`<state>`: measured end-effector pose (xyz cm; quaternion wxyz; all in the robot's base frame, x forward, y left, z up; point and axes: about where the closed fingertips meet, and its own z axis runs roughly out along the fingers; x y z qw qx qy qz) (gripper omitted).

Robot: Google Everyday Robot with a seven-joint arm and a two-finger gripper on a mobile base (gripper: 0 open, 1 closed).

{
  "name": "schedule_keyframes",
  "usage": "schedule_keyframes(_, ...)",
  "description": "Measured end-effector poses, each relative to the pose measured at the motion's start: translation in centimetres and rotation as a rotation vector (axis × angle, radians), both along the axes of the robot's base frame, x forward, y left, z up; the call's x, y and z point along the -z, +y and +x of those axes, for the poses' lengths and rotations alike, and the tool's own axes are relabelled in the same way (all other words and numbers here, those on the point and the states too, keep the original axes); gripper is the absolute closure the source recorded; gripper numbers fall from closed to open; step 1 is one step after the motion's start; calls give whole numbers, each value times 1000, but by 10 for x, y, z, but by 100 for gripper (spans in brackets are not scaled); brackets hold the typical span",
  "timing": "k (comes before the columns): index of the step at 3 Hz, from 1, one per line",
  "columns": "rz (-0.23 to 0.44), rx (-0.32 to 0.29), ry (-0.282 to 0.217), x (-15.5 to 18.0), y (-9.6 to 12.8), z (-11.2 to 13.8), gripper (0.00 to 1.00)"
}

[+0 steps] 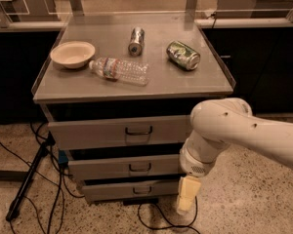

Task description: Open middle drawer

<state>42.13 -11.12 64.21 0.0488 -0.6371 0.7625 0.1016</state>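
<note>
The grey cabinet has three drawers. The middle drawer is the low wide front second from the top, with a small dark loop handle. It looks pushed in. My gripper hangs down from the white arm, at the right end of the drawer fronts. It is level with the bottom drawer and a little below and to the right of the middle drawer's handle. It holds nothing that I can see.
On the cabinet top lie a cream bowl, a plastic bottle, a silver can and a green can. The taller top drawer is above. Black cables and a tripod leg lie on the floor.
</note>
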Motion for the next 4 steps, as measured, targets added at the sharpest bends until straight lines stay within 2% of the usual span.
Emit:
schedule_keyframes(1, -20, 32, 31, 39, 3, 19, 0)
schedule_keyframes(2, -20, 34, 35, 42, 3, 20, 0)
schedule_keyframes(3, 15, 49, 54, 57, 2, 17, 0)
schedule_keyframes(4, 61, 104, 40, 83, 10, 32, 0)
